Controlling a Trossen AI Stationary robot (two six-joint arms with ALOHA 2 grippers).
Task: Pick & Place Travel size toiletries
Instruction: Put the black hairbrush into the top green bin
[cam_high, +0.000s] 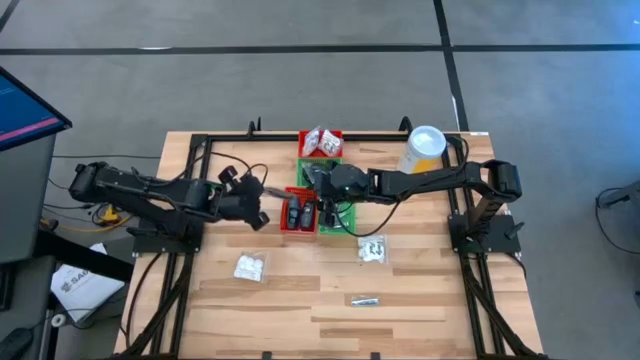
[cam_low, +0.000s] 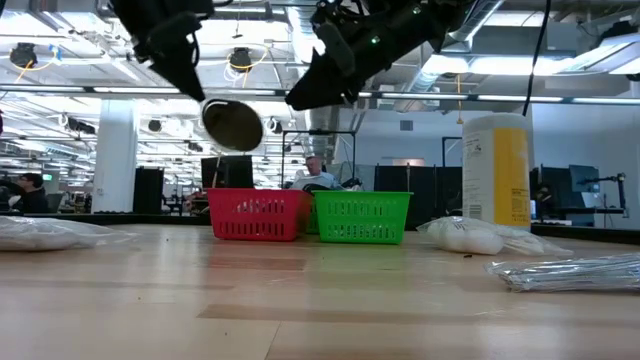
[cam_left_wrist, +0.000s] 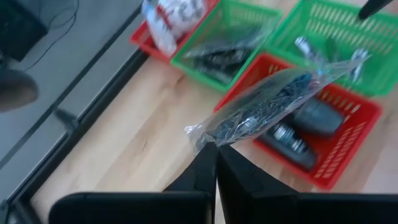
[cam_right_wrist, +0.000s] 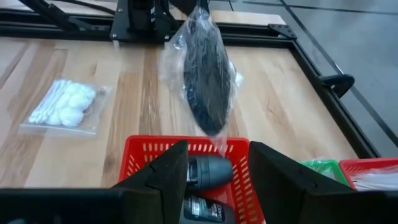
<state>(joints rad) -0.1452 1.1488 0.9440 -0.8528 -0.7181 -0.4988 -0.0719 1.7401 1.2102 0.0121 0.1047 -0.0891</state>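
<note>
- Left gripper (cam_left_wrist: 216, 152): you see its two fingers pressed together on the corner of a clear plastic bag (cam_left_wrist: 273, 102), which hangs in the air just beside the red basket (cam_high: 300, 226), on the left arm's side of it. In the low view the bag (cam_low: 232, 123) dangles above the near edge of the baskets.
- The bag's contents: a flat, dark, round item sealed inside crinkled film. Judge it light and floppy; the film is likely slick, so it may swing or slip if you move fast. The pinched corner is a workable hold, though a grip nearer the dark mass would steady it better.
- Right gripper (cam_right_wrist: 217, 165): you find it above the red basket with its fingers spread and nothing between them. Through the gap, small dark bottles (cam_right_wrist: 208, 171) lie in the basket.
- Green basket (cam_low: 362, 216): it stands touching the red one; further red and green baskets sit behind, toward the table's far edge, one holding white sachets (cam_high: 322, 141).
- Loose items on the table: a bag of white pieces (cam_high: 249, 266), another white packet (cam_high: 373, 249), and a silvery tube (cam_high: 364, 299) nearest the front edge. All look soft-wrapped; take them by the body, not the film edge.
- Yellow canister (cam_high: 423, 148): it stands upright beside the right arm, well apart from the baskets.
</note>
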